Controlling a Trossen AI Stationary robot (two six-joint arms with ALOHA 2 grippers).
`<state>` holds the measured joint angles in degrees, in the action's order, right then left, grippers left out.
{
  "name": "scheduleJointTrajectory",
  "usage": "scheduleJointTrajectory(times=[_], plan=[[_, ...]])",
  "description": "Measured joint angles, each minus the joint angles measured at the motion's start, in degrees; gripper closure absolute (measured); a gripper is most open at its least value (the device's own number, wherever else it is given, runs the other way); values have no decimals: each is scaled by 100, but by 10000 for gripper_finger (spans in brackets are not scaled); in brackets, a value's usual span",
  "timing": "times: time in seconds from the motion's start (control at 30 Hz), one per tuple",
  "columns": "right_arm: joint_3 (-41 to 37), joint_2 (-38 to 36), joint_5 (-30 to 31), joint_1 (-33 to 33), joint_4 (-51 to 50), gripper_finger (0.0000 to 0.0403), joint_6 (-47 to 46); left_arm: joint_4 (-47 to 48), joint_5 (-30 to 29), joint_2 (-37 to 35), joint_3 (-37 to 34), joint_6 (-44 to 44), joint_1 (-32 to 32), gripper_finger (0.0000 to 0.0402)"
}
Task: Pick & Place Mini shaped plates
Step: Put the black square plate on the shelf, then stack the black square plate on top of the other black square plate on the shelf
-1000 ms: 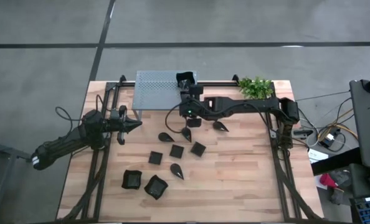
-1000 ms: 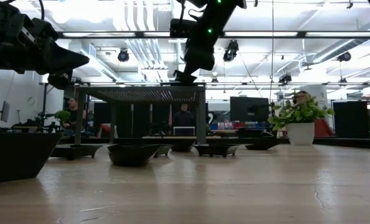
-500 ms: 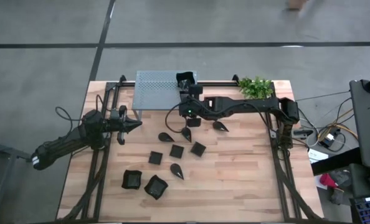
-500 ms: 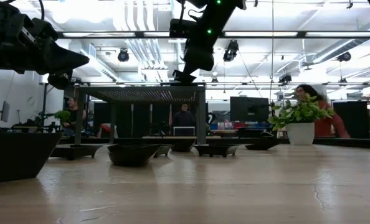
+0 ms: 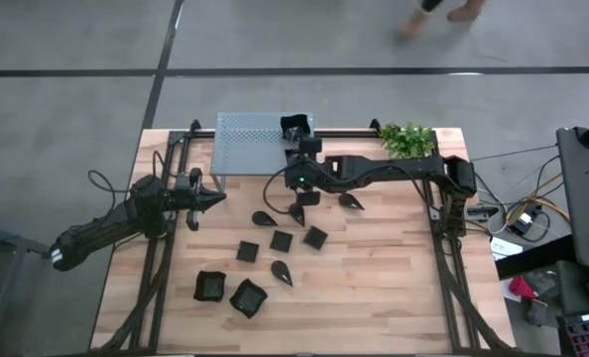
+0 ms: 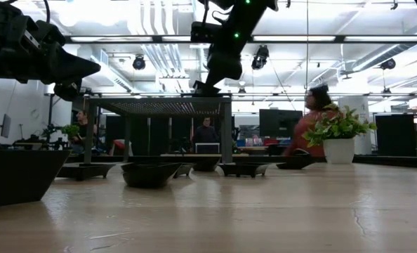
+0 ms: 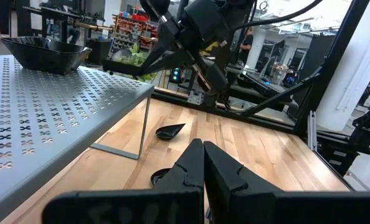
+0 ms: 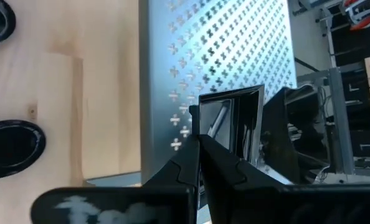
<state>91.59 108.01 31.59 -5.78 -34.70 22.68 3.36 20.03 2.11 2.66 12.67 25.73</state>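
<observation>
One flat square black plate (image 8: 232,121) with a glossy face is pinched at its edge by the right gripper (image 8: 199,144), fingers pressed onto it, above the right end of the grey perforated shelf (image 5: 252,142); it appears just clear of the surface. A wavy-rimmed dish (image 5: 295,126) sits on that shelf. Other black plates (image 5: 282,240) lie scattered on the wooden table (image 5: 374,278). The left gripper (image 5: 218,199) waits, fingers pressed together, beside the shelf. A person (image 6: 308,126) passes behind the potted plant (image 6: 338,131).
</observation>
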Motion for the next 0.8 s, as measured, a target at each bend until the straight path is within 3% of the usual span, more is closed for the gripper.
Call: scheduleJointTrajectory(times=[0.3,0.8], plan=[[0,0,0,-22,-96,392,-9,0,0,0,2,-2,0,399],[0,-9,75,22,-65,344,-1,0,0,0,0,-2,-2,399]])
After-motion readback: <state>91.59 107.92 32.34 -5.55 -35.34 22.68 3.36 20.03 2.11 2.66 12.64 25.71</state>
